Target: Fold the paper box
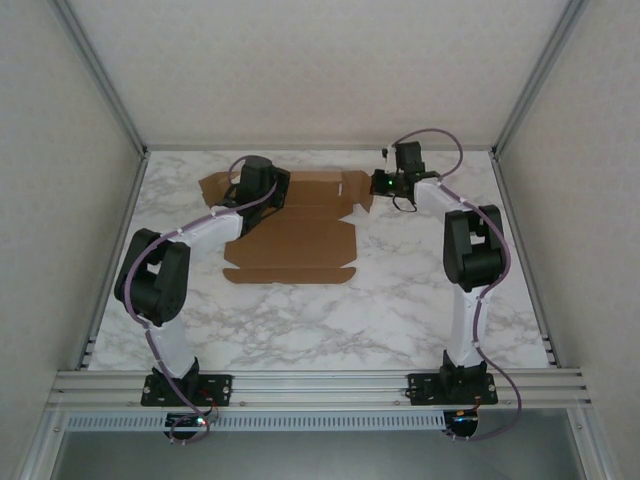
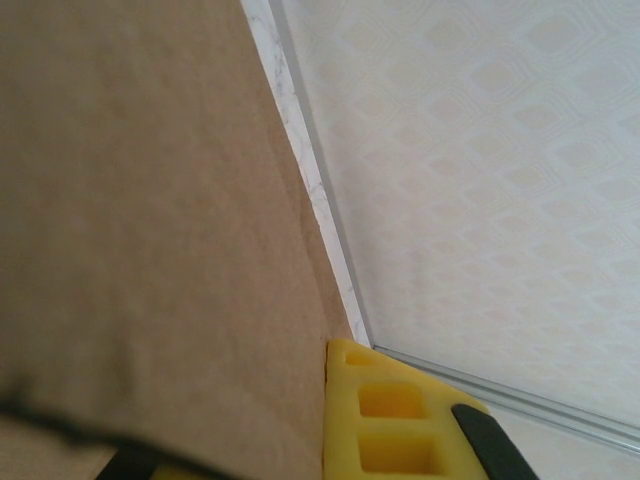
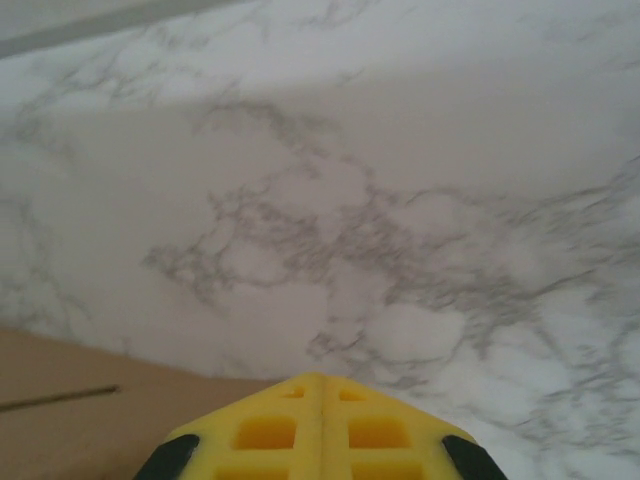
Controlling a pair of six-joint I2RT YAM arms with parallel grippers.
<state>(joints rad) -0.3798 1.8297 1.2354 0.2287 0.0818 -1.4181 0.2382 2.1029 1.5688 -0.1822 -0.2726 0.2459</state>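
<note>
The paper box [image 1: 295, 240] is a brown die-cut sheet lying mostly flat on the marble table, towards the back middle. My left gripper [image 1: 258, 190] sits over its back left part. In the left wrist view the cardboard [image 2: 150, 200] stands right against the inner face of one yellow finger [image 2: 390, 415] and hides the other, so the left gripper [image 2: 332, 350] is shut on a flap. My right gripper [image 1: 380, 184] is at the sheet's back right flap. Its yellow fingers meet with nothing between them [image 3: 322, 378], and a strip of cardboard [image 3: 80, 420] lies to their lower left.
The marble table [image 1: 300, 320] is walled on the left, back and right by pale panels in aluminium frames. The back wall is close behind the left gripper. Open marble lies in front of the sheet.
</note>
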